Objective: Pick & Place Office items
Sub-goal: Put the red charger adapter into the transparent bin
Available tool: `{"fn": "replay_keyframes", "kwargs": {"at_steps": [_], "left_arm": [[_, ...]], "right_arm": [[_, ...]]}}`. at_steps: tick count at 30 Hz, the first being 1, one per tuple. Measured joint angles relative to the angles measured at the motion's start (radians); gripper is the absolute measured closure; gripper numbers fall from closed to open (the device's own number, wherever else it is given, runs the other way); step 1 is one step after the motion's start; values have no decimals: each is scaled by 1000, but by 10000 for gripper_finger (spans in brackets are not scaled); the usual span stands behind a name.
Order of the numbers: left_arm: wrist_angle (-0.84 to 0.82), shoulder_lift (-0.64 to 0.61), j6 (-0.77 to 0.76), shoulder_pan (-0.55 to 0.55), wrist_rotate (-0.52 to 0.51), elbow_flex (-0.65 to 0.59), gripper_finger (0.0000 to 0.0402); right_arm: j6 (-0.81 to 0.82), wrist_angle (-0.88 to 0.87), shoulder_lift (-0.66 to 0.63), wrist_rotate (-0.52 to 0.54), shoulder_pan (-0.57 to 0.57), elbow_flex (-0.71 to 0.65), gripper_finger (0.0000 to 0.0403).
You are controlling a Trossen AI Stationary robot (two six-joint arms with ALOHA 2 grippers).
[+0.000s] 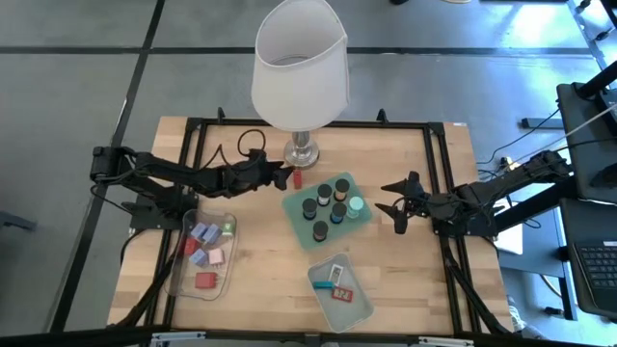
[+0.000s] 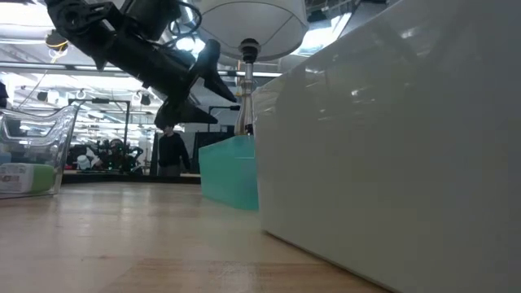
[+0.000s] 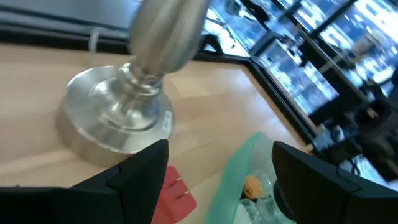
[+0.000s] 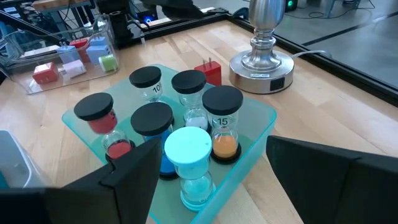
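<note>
A small red block point(image 1: 298, 178) lies on the table between the lamp base point(image 1: 302, 152) and the mint tray point(image 1: 293, 204). My left gripper point(image 1: 286, 176) hovers open just above and to the left of it. In the left wrist view the red block point(image 3: 176, 190) shows partly under one finger of the left gripper point(image 3: 221, 149). The tray holds several sand timers point(image 4: 186, 124) with black and mint tops, all standing upright. My right gripper point(image 1: 393, 198) is open to the right of the tray, clear of it, and the right gripper point(image 4: 211, 146) faces the timers.
A white-shaded lamp point(image 1: 299, 63) stands at the table's far edge, close to the left gripper. A clear bin point(image 1: 202, 253) at the near left holds coloured blocks. A second tray point(image 1: 339, 289) near the front edge holds flat rectangles. Bare wood lies between the bin and the trays.
</note>
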Motion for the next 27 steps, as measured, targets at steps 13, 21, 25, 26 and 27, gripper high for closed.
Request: {"fn": "replay_keyframes", "kwargs": {"at_steps": [13, 21, 25, 26, 27], "left_arm": [[-398, 0, -306, -43, -171, 142, 119], [-860, 82, -473, -41, -129, 414, 105], [-978, 182, -553, -41, -82, 520, 96], [-1003, 209, -565, -40, -73, 544, 94], [-1021, 234, -578, -38, -63, 566, 92]], "right_arm": [[0, 0, 0, -2, 0, 0, 112], [0, 0, 0, -2, 0, 0, 112], [0, 1, 0, -2, 0, 0, 112], [0, 1, 0, -2, 0, 0, 112], [0, 0, 0, -2, 0, 0, 112]]}}
